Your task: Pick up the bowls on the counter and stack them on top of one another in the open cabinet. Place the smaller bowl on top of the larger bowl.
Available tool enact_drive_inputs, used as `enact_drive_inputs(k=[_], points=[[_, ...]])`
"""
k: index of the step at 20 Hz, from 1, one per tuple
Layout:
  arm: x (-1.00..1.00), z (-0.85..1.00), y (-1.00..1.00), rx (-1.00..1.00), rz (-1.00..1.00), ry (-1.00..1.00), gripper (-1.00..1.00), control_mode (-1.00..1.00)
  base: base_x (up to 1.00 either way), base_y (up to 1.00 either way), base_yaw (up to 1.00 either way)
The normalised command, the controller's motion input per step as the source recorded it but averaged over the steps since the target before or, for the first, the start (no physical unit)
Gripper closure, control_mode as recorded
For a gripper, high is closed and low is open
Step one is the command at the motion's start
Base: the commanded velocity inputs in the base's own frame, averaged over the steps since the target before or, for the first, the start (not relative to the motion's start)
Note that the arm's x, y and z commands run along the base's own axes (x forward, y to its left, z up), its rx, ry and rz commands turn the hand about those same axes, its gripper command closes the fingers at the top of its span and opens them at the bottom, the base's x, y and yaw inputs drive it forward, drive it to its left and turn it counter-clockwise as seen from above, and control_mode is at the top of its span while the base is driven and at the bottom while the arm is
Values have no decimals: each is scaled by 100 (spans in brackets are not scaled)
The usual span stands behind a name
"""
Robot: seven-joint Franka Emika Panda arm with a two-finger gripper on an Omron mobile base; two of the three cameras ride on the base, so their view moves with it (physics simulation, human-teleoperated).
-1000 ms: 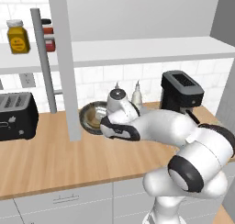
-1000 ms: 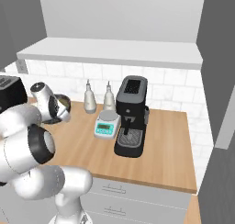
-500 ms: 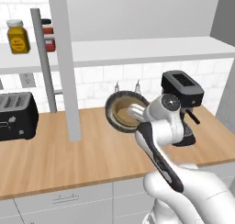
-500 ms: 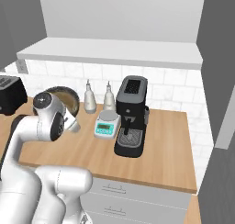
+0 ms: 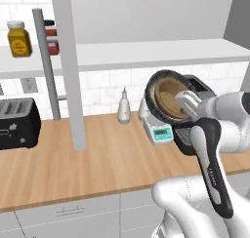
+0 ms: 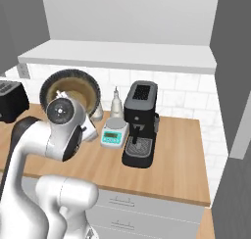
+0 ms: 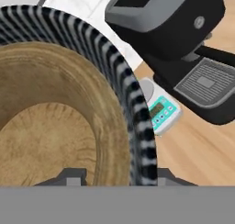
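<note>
A bowl (image 5: 167, 98) with a dark ribbed outside and a brown grained inside hangs in the air, tipped on its side. It is above the counter (image 5: 97, 164) and below the open cabinet's white shelf (image 5: 146, 51). My gripper (image 5: 189, 103) is shut on its rim at the right edge. The right base view has the bowl (image 6: 68, 88) just behind my wrist. In the hand view the striped rim of the bowl (image 7: 133, 108) runs down between the fingertips of the gripper (image 7: 118, 176). The bowl's opening faces back, toward me.
A black coffee machine (image 6: 139, 123) stands right behind the bowl, with a small scale (image 5: 161, 133) and a pale bottle (image 5: 124, 108) beside it. A black toaster (image 5: 17, 122) sits at the far left. A yellow jar (image 5: 18, 38) stands on the shelf's left end.
The bowl came up off the counter near the grey post and travelled right and upward in my gripper, tipping onto its side in front of the coffee machine.
</note>
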Motion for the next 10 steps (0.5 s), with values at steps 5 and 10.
enact_drive_inputs(k=[5,10], points=[[-27,100,-43,23,-8,-14,100,-100,0,0,0],[22,100,-29,19,-13,3,100,-100,0,0,0]])
